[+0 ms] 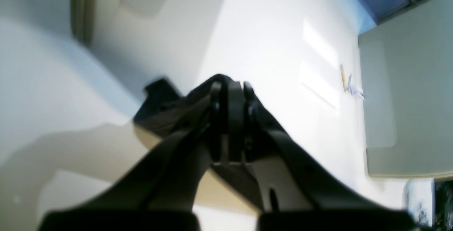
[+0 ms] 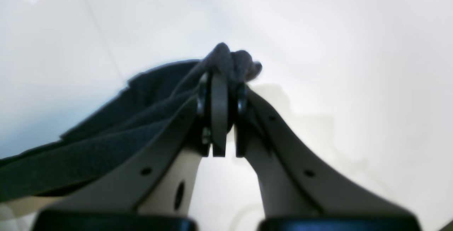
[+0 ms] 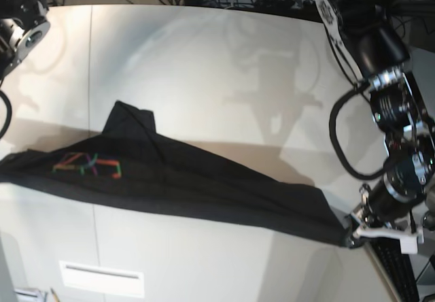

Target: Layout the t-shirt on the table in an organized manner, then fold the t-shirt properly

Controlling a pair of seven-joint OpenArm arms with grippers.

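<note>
Black shirt stretched above table, long axis running arm to arm; left gripper and right gripper each clamped on an end (right off-frame in base view); next move likely lowering flat.

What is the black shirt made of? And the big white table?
The black short-sleeved t-shirt looks like soft, matte knit cloth, probably cotton: it sags, creases and bunches between the right gripper fingers. The off-white table looks hard and smooth, maybe laminate: it shows faint sheen and soft shadows.
</note>
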